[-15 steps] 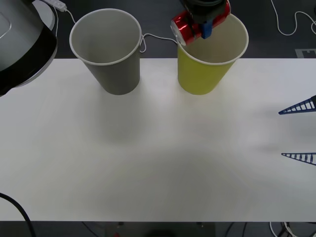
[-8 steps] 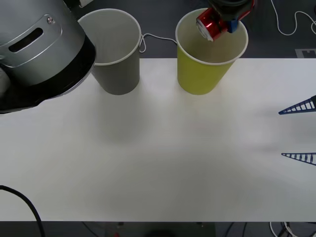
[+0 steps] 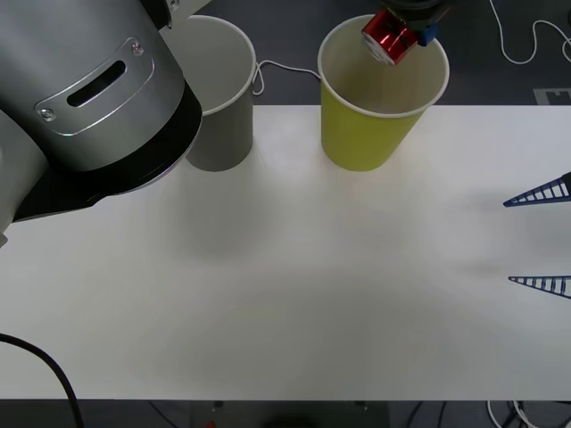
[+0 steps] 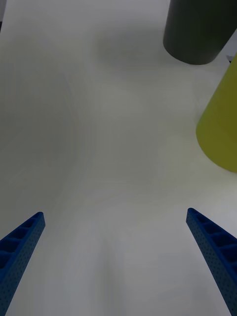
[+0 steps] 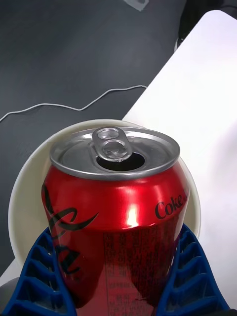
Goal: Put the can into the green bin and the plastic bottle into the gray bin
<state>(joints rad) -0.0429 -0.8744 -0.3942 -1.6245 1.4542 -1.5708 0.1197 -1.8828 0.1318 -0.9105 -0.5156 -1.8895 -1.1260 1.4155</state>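
Observation:
My left gripper is shut on the red can and holds it tilted above the opening of the green bin at the table's far edge. In the left wrist view the can sits between my blue fingers, silver top and pull tab in sight, with the bin's pale rim behind it. The gray bin stands left of the green one, partly hidden by my left arm. My right gripper rests open at the table's right edge. The plastic bottle is out of view.
The white table stretches bare in front of both bins. White cables lie on the dark floor behind it. From the right wrist, the gray bin and green bin stand well beyond my open fingers.
My left arm has swung rightward, carrying the can from the green bin's left rim to above its opening. The arm now covers more of the gray bin. The right gripper has stayed still.

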